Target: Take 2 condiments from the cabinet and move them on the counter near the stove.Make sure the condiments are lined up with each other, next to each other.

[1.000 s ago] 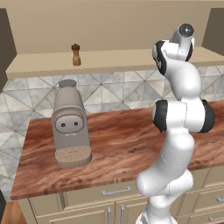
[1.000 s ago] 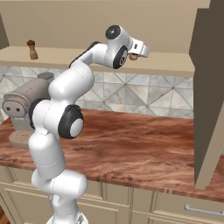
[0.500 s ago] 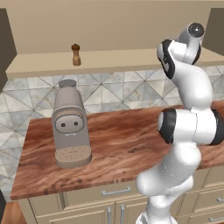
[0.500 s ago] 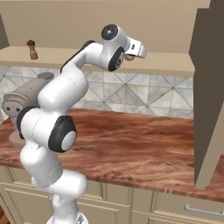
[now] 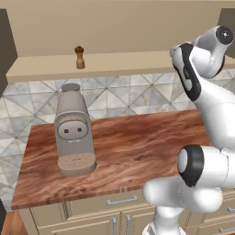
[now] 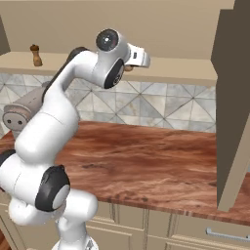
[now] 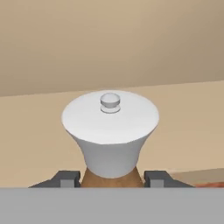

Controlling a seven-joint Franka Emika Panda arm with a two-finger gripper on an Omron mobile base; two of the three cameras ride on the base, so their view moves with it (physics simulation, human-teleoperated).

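A pale shaker (image 7: 110, 131) with a white cap and a brown body sits between my gripper's (image 7: 111, 177) two dark fingertips, which press on its sides, so the gripper is shut on it. In the right base view the gripper (image 6: 131, 65) is at the front edge of the cabinet shelf (image 6: 185, 69), and a bit of the brown shaker (image 6: 128, 68) shows under the hand. Whether the shaker rests on the shelf I cannot tell. The brown pepper mill (image 5: 80, 57) (image 6: 35, 55) stands upright on the shelf far to the left. The stove is out of view.
A grey-beige coffee machine (image 5: 73, 133) (image 6: 22, 111) stands on the left of the reddish-brown counter (image 5: 142, 147) (image 6: 156, 166). The open cabinet door (image 6: 234, 97) hangs at the right, over the counter's end. Cream drawers (image 5: 121, 202) lie below.
The hand has drawn back a little to the left along the shelf front with the shaker still in it. The arm's elbow has swung and its lower links shifted. The pepper mill has not moved.
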